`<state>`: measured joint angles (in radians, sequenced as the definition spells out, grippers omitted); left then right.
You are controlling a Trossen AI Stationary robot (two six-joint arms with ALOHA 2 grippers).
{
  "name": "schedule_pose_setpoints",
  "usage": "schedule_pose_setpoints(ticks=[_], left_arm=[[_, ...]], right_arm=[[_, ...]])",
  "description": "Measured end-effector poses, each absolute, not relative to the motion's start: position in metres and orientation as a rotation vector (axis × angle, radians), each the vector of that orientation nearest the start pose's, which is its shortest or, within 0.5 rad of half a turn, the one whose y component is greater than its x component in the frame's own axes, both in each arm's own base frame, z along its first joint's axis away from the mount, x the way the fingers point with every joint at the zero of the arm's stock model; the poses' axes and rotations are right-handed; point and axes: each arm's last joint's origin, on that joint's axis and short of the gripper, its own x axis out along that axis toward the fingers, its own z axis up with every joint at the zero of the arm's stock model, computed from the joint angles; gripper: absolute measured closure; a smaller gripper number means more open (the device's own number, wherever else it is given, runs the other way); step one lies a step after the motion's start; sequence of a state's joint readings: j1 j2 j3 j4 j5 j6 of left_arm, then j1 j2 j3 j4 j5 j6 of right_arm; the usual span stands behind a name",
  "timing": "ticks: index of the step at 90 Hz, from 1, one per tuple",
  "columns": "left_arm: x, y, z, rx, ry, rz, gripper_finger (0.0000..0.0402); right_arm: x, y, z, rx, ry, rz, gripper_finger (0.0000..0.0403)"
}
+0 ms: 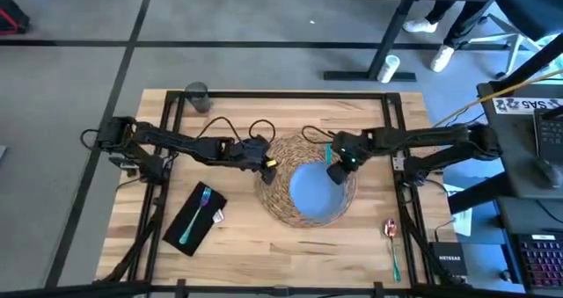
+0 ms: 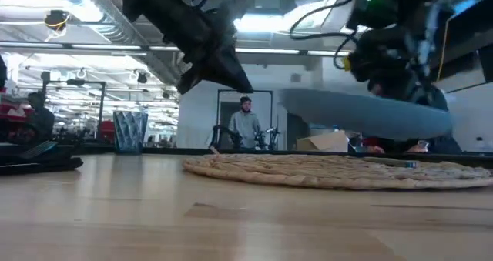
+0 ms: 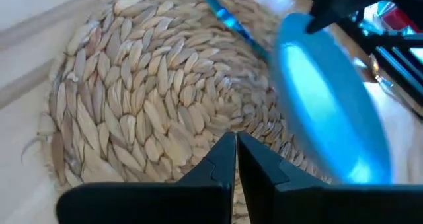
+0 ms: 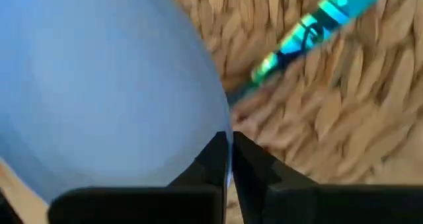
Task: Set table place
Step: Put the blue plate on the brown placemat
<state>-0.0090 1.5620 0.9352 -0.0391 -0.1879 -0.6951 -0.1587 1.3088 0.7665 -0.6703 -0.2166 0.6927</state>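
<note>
Clamped on the blue plate's (image 1: 314,196) rim, your right gripper (image 1: 337,168) is holding it above the woven placemat (image 1: 274,197) mid-tabletop, left gripper (image 1: 261,155) pinched empty beside; fork (image 1: 195,213), spoon (image 1: 391,230), glass (image 1: 197,96) are waiting near the edges.

Plate pinched over the mat
The right gripper (image 4: 229,159) clamps the blue plate's (image 4: 99,85) rim — straw mat (image 4: 350,112) beyond, a teal utensil (image 4: 310,32) lying on it.
</note>
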Motion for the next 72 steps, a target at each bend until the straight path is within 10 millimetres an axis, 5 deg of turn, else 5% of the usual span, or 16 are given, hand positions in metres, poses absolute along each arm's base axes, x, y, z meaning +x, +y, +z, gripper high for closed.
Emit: schedule_pose_setpoints(ticks=[22, 43, 72], left_arm=[[0.318, 0.000, 0.227, -0.592, 0.535, 0.427, 0.0401], [0.297, 0.003, 0.250, -0.550, 0.511, 0.496, 0.0402], [0.292, 0.004, 0.254, -0.538, 0.512, 0.512, 0.0402]], right_arm=[[0.256, -0.055, 0.189, 0.803, 1.194, -0.365, 0.0402], [0.266, -0.072, 0.178, 0.816, 1.222, -0.371, 0.0402], [0.279, -0.081, 0.178, 0.813, 1.213, -0.361, 0.0402]])
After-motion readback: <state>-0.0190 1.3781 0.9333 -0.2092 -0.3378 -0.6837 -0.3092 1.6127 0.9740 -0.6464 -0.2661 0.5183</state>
